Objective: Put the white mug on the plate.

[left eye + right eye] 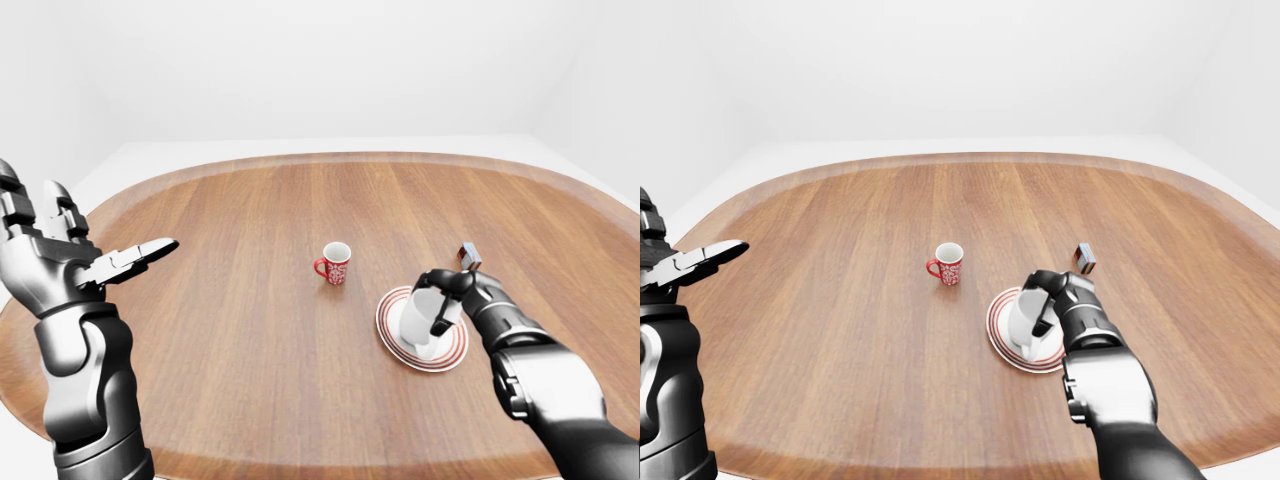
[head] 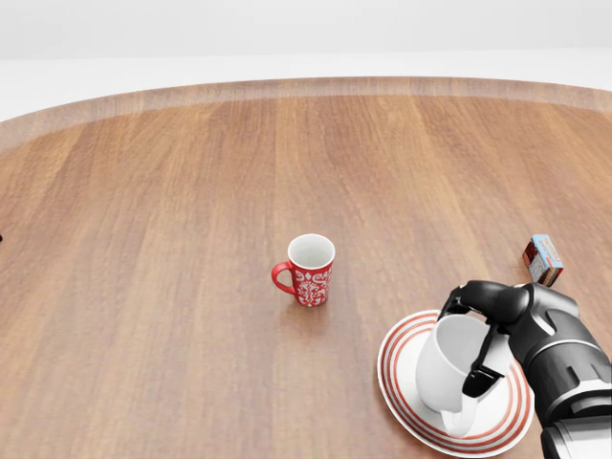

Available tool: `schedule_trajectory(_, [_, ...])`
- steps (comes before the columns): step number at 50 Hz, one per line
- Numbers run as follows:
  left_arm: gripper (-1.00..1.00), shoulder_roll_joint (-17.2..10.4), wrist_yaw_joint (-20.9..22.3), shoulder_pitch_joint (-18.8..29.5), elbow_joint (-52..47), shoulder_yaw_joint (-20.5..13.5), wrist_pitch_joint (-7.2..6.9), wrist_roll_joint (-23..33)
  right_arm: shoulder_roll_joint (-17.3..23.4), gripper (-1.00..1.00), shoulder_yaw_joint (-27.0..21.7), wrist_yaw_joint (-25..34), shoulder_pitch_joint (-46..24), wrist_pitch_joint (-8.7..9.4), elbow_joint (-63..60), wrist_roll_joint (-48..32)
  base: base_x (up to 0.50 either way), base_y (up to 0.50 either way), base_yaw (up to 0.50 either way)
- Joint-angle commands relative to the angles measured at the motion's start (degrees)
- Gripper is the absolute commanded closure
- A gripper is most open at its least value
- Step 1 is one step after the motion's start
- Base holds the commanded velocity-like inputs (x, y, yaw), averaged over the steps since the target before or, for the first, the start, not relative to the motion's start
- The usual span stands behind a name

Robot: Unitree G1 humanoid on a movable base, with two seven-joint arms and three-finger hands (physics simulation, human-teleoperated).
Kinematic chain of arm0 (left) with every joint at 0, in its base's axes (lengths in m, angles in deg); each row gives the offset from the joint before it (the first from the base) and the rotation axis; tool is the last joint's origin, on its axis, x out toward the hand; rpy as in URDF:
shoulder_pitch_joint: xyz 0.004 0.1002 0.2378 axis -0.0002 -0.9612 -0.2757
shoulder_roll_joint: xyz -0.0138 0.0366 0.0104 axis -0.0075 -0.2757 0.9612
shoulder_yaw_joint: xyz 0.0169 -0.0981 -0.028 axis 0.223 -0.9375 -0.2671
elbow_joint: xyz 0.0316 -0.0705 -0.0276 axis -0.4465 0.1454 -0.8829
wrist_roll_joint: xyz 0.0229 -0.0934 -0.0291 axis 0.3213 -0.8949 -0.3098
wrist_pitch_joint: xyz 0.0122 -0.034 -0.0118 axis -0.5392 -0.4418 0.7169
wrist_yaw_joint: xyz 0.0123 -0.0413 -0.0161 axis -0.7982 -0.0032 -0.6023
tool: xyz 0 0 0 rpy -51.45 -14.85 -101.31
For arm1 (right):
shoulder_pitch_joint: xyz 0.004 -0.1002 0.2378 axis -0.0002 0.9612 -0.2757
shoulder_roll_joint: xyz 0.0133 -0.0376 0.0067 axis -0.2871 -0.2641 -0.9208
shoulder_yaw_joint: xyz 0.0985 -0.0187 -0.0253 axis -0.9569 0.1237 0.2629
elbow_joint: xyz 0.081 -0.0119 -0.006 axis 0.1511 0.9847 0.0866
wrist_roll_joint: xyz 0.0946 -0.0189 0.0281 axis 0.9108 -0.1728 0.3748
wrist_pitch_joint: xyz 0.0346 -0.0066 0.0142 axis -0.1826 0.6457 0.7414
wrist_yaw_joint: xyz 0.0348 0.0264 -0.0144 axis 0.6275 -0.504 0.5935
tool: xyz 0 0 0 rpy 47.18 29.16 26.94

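Head view shows the right hand [image 2: 488, 335] wrapped round the white mug [image 2: 449, 368], its dark fingers [image 2: 481, 375] curled over the rim and down the side. The mug tilts to the view's right, with its handle pointing toward the bottom edge, and sits over the plate [image 2: 400, 387] (white, ringed with red stripes); whether its base rests flat on the plate cannot be told. A red mug [image 2: 308, 269] with a white pattern stands upright on the wooden table [image 2: 172, 210], up and to the left of the plate and well apart from it. A small box [image 2: 543, 258] lies near the right edge, just above the right arm. In the left-eye view the left hand [image 1: 70, 255] is raised at the left side, fingers spread and holding nothing, well apart from everything on the table.
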Motion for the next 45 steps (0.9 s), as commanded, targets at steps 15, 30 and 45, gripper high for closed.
schedule_trajectory(15, [-1.0, 0.0, 0.0, 0.1, 0.5, 0.1, 0.0, 0.1, -0.3, -1.0, -0.2, -0.3, 0.2, 0.0, -0.1, 0.3, 0.0, 0.0, 0.0])
schedule_trajectory(30, [-1.0, 0.0, 0.0, 0.0, 0.3, 0.1, 0.0, 0.1, -0.3, -1.0, 0.1, -0.1, -2.4, 0.0, -1.2, 0.0, 0.0, 0.0, 0.0])
schedule_trajectory(45, [-1.0, 0.1, 0.0, -0.2, -0.5, 0.0, 0.0, 0.2, -0.3, -1.0, 0.0, 6.4, -12.3, 0.0, -14.9, -4.3, 0.0, 0.0, 0.0])
